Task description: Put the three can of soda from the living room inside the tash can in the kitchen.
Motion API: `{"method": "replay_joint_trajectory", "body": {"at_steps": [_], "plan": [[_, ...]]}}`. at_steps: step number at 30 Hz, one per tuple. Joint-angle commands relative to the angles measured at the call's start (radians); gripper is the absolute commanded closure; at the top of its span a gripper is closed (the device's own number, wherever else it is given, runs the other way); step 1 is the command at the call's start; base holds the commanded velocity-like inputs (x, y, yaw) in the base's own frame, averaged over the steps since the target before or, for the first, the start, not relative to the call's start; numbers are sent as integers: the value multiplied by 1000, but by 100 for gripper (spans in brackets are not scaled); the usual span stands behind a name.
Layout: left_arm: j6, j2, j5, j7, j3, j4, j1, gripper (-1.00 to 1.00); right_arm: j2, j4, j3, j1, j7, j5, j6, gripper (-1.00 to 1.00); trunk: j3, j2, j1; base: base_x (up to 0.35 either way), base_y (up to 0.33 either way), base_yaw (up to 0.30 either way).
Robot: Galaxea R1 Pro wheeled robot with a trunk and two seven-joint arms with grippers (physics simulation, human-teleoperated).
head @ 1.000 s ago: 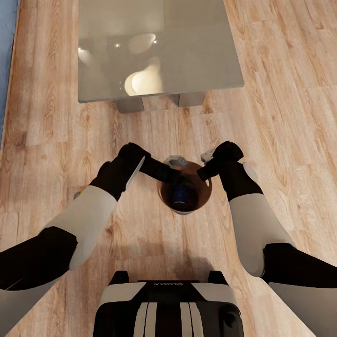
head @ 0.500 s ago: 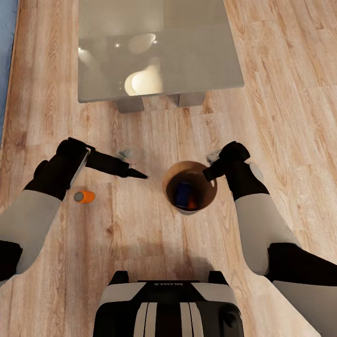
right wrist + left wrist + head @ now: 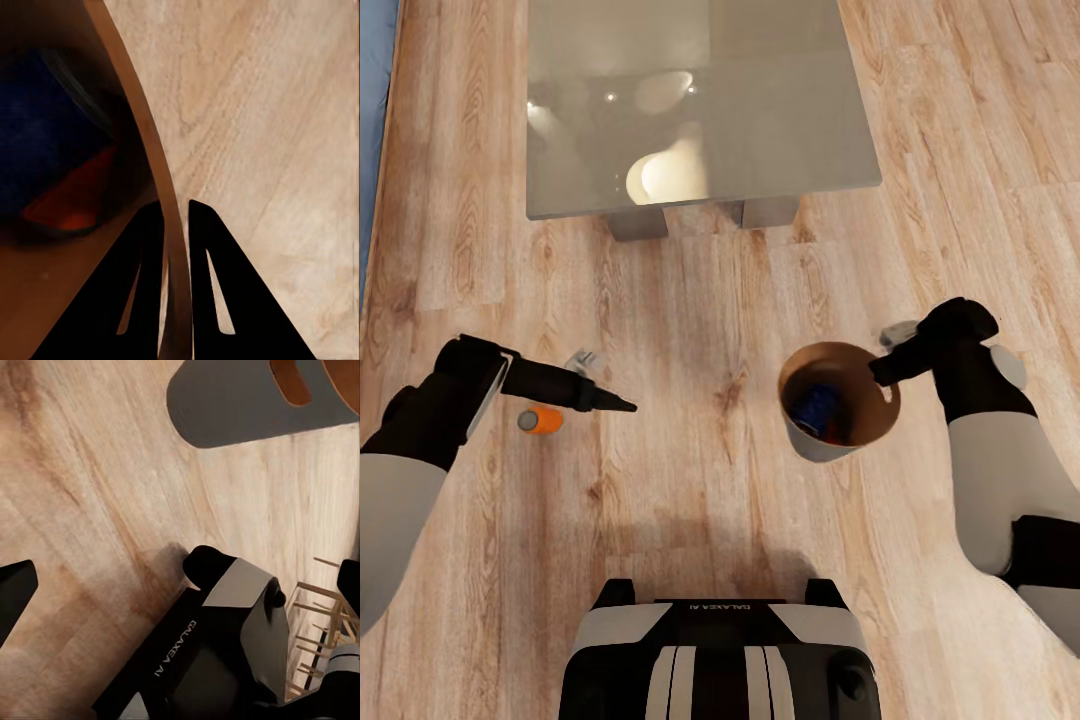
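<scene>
Closest to me is my own base [image 3: 720, 650], glossy black and white panels with rounded corners. Ahead, on pale wood-grain floor planks [image 3: 710, 480], my right gripper [image 3: 882, 368] pinches the rim of the trash can [image 3: 815, 445]; in the right wrist view its two dark tapered fingers [image 3: 142, 300] sit one on each side of the thin brown wall [image 3: 161, 217], clamped onto it. The can is a round tapered bucket, pale grey outside and smooth brown inside, with an oval cut-out near the rim [image 3: 289, 379].

Inside it I count two soda cans: a dark blue one [image 3: 815, 404] and an orange one [image 3: 71, 202] beside it, both lying in shadow at the bottom. A third can, orange with a grey metal top [image 3: 539, 420], lies on its side on the floor, just below my left arm and well apart from the bucket.

My left gripper [image 3: 622, 404] hovers over the floor holding nothing; the fingers come to a narrow dark point in the head view, though I cannot tell for certain how far apart they stand.

Farther off stands one low table with a flat glass top [image 3: 790, 120], reflecting pale round lamp shapes, on two grey block legs. A strip of blue sofa [image 3: 372, 120] edges the far left.
</scene>
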Motion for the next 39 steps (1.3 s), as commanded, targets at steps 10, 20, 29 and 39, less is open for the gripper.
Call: {"method": "replay_joint_trajectory", "body": {"at_steps": [10, 20, 29, 39], "plan": [[-35, 14, -6, 39, 1, 0, 59, -100, -161, -121, 4, 6, 257, -21, -159, 100, 0, 0, 0, 0, 0, 0], [-36, 14, -3, 121, 1, -6, 77, -100, -314, -132, -11, 6, 336, -34, -174, 100, 0, 0, 0, 0, 0, 0], [-54, 1, 4, 499, 3, -242, 291, -100, -367, -142, -160, 36, 377, -32, -186, 100, 0, 0, 0, 0, 0, 0], [-47, 9, 3, 513, 3, -260, 325, -100, -360, -204, -339, 103, 377, -35, -361, 100, 0, 0, 0, 0, 0, 0]]}}
